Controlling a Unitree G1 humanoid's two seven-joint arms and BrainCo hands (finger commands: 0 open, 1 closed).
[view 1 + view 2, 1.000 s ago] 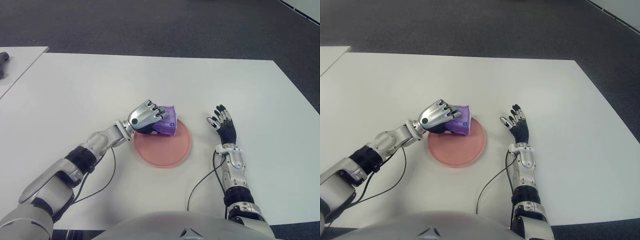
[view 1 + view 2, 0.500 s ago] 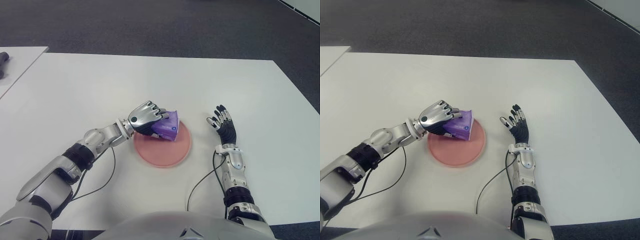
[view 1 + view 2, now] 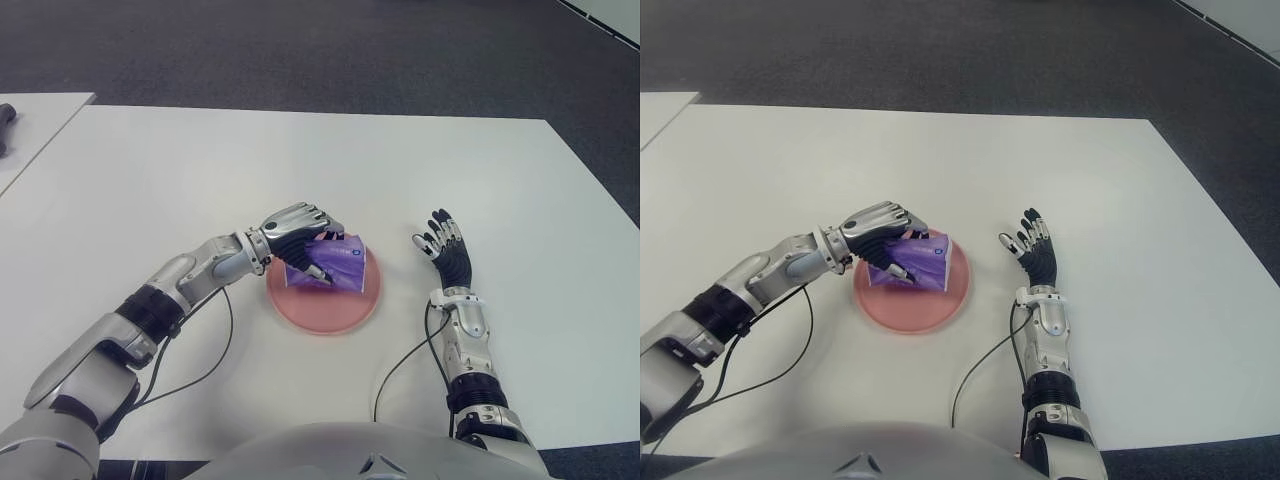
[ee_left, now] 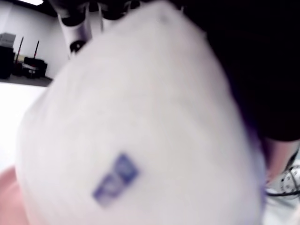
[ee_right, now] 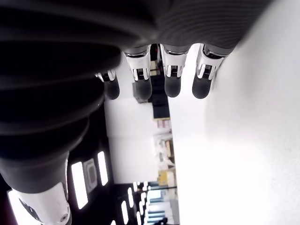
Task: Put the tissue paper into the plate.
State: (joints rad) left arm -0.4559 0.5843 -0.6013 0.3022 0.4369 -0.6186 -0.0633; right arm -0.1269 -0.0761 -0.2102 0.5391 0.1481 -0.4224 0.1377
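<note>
white table point(image 3: 200, 160) – fills centre | second white table point(image 3: 40, 120) – 10 o'clock edge, dark object point(image 3: 6, 125) on it | dark carpet point(image 3: 300, 50) – 12 o'clock

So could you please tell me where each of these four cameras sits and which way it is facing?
Left eye view: on the head, looking down at the white table; shows both arms, the left hand over the purple tissue pack on the round pink plate.
Right eye view: beside it, sharing that scene; right hand open, right of the plate.
Left wrist view: on the left wrist, filled by the pack up close.
Right wrist view: on the right wrist, along its own straightened fingers beside the table.
</note>
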